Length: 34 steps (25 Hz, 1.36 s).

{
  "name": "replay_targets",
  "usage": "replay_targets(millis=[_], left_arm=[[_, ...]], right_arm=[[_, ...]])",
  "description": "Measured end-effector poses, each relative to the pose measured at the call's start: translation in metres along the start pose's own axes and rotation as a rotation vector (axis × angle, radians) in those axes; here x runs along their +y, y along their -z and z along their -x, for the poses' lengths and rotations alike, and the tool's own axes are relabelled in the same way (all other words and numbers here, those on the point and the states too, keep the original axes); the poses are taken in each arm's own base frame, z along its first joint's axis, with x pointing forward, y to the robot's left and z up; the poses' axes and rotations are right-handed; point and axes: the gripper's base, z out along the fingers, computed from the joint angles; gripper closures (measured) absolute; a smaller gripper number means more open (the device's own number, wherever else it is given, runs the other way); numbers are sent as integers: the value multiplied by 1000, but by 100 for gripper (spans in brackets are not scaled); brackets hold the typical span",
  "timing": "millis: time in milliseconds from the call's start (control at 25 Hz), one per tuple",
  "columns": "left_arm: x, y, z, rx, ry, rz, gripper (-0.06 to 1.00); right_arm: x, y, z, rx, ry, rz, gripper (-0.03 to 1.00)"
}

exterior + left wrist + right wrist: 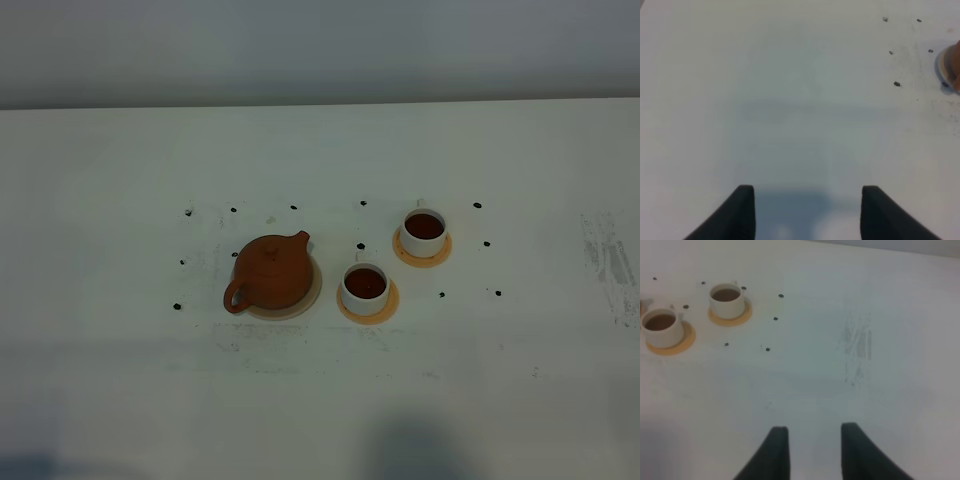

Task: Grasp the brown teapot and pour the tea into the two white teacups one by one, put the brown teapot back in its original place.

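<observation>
The brown teapot (272, 272) has no claw near it. The left gripper (807, 212) hangs over bare table (120, 380) with its jaws standing well apart and nothing between them; only a sliver of the pot and its disc shows at the edge of that wrist view. The right gripper (814, 452) also hangs over bare table, its fingers drawn narrow, though a gap shows between the tips, and it grips nothing. Neither arm reaches into the high view.

Further out, the teapot sits centred on the pale beige disc (312, 290), its original place, spout toward the back and loop handle toward the front left. Just to its right the two white teacups, nearer (365, 288) and farther (424, 229), each stand on an orange-tan coaster (388, 308), and both appear filled with dark tea. With the cups full and the pot home, the task looks finished, which would explain the arms parked clear.

Small black dots (188, 212) ring the set, possibly placement marks. No brand, label or writing is readable anywhere.
</observation>
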Motion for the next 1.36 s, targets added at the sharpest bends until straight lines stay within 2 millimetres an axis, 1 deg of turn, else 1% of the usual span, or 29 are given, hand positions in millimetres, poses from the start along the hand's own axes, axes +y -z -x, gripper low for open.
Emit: replay_targets(millis=[1360], left_arm=[[0,0,0,0,0,0,47]], right_arm=[[0,0,0,1,-2,4,72]])
